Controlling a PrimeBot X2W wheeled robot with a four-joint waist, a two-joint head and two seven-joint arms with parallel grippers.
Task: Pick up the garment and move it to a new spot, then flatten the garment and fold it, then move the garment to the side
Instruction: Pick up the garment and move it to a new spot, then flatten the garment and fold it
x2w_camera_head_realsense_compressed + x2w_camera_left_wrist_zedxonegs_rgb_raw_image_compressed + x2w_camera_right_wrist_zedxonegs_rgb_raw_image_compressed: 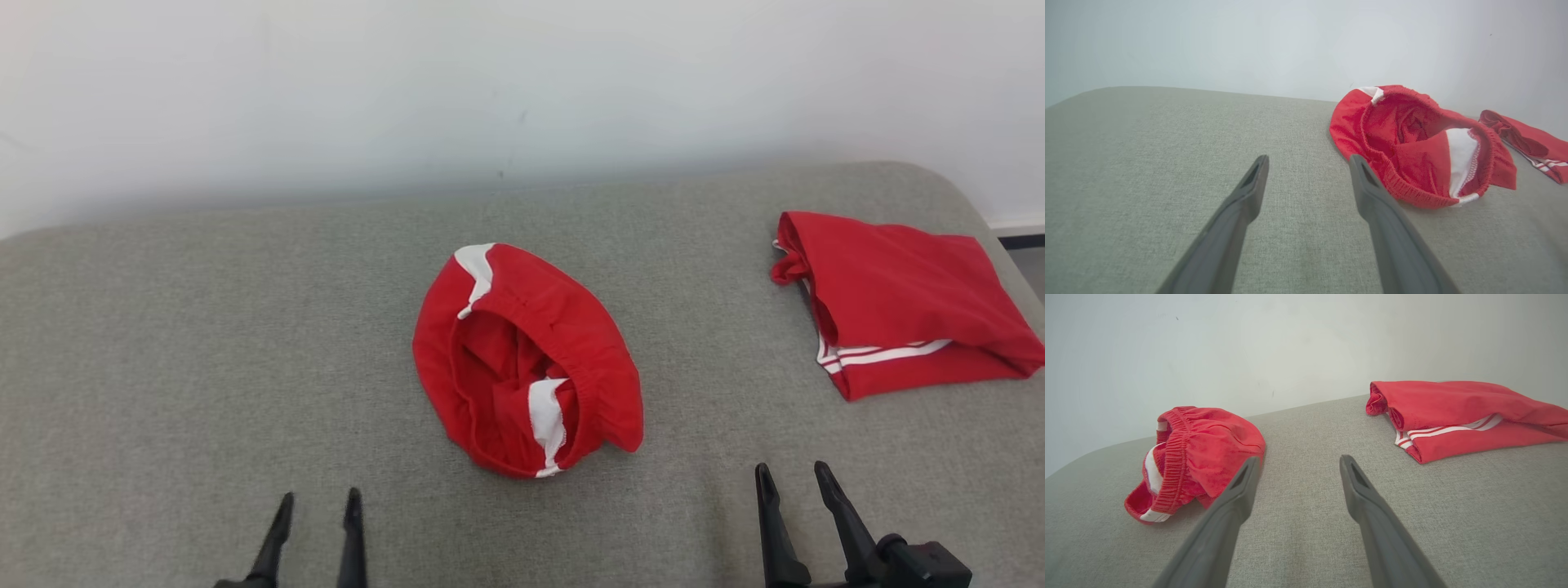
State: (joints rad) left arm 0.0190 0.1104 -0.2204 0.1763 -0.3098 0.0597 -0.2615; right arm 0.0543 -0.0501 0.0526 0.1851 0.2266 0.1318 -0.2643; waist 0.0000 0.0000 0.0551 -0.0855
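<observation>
A crumpled red garment (522, 359) with white side patches and an elastic waistband lies bunched in the middle of the grey cushioned surface (204, 343). It also appears in the left wrist view (1412, 151) and the right wrist view (1200, 449). My left gripper (318, 502) is open near the front edge, left of and short of the garment, with nothing between its fingers (1308, 161). My right gripper (790, 474) is open too, at the front right, apart from the garment (1296, 461).
A second red garment (898, 302) with white stripes lies folded at the back right of the surface, also in the right wrist view (1461, 416). A pale wall (490, 90) rises directly behind. The surface's rounded right edge drops off near the folded piece.
</observation>
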